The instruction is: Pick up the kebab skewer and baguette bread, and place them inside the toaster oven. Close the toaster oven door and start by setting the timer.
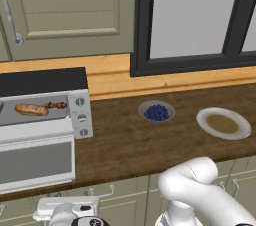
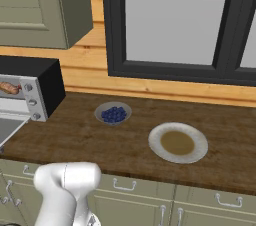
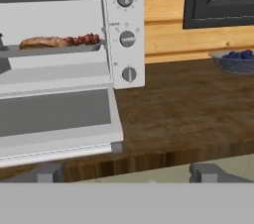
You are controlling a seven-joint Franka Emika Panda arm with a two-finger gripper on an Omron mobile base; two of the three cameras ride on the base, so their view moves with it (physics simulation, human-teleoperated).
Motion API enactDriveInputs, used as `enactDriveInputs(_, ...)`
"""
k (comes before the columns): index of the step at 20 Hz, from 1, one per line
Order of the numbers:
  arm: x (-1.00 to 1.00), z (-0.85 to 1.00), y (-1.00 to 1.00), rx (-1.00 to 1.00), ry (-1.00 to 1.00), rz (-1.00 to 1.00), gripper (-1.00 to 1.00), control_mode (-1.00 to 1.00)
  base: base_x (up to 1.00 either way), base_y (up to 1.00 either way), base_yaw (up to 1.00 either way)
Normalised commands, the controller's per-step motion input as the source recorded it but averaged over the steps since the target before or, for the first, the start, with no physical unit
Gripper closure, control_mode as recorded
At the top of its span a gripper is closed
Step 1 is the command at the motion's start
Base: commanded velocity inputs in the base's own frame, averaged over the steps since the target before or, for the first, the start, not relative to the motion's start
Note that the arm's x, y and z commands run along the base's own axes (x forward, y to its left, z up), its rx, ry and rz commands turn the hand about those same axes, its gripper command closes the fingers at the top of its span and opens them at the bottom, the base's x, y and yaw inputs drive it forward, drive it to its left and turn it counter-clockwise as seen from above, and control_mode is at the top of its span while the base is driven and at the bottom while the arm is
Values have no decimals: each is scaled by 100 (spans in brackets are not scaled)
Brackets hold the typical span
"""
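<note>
The toaster oven (image 2: 30,87) is cut off at the frame's left edge.

The tabletop (image 1: 125,145) is a dark brown wood-grain slab running along a light wooden wall panel. The toaster oven (image 1: 42,102) stands on it at the left end, its door (image 1: 35,162) folded down and extending about to the front edge. A small bowl of blueberries (image 1: 156,112) sits near the middle, toward the back. A round pale plate (image 1: 223,123) with a brownish centre lies to the right of the bowl, apart from it and closer to the front edge. In the right base view the bowl (image 2: 113,114) and plate (image 2: 178,142) keep the same order.
</note>
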Motion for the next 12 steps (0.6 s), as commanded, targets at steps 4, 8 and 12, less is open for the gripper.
enactDriveInputs(4,14,-1,0,0,0,0,-100,-100,0,0,0)
enactDriveInputs(8,18,0,0,0,0,0,-100,-100,0,0,0)
enactDriveInputs(12,18,-3,0,-1,0,0,-100,-100,0,0,0)
